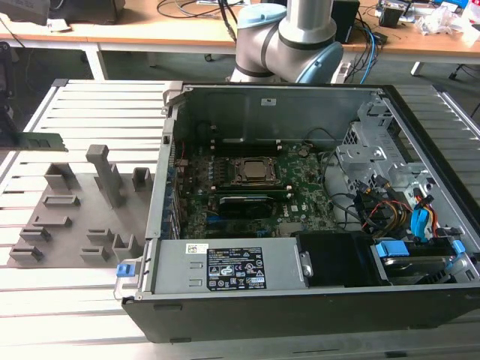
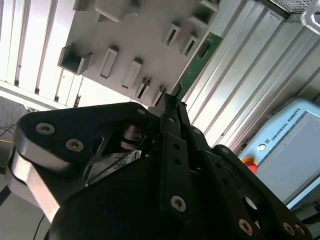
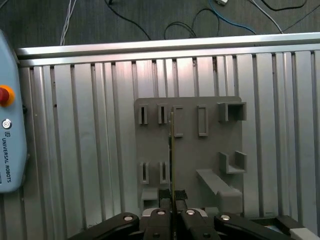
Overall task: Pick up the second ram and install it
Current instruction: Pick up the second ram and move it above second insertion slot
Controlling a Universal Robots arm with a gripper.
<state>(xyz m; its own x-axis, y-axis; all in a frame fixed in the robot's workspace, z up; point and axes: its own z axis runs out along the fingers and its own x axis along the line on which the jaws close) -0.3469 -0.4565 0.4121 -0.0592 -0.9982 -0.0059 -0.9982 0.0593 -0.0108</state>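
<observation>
pick-up done, fitting not yet done. the second ram stick [image 3: 172, 150] appears edge-on as a thin line in the first wrist view. it is clamped between the jaws, which are closed flat on its two faces with no gap showing. in the second wrist view the same green stick [image 2: 199, 57] runs out from the jaw tips, over the edge of the grey fixture plate [image 2: 135, 40] and the slatted table [image 2: 240, 75]. in the exterior view the stick [image 1: 41, 141] lies level at the exterior view's left, beyond the fixture plate [image 1: 75, 217]. it seems to hang clear of the plate's slots rather than rest in one, though its height above the plate is hard to judge from this angle. it is well apart from the open computer case [image 1: 300, 97], which stands on the table [image 1: 75, 300] toward the exterior view's right. inside the case lies the motherboard [image 1: 307, 187], with the square processor socket [image 1: 255, 171] near its middle. a long dark strip [image 1: 240, 204] just beside the socket may be a stick already seated. judged from this, the stick is secured in the grasp, while carrying it across to the case and pressing it into a slot beside the socket are not yet done.
</observation>
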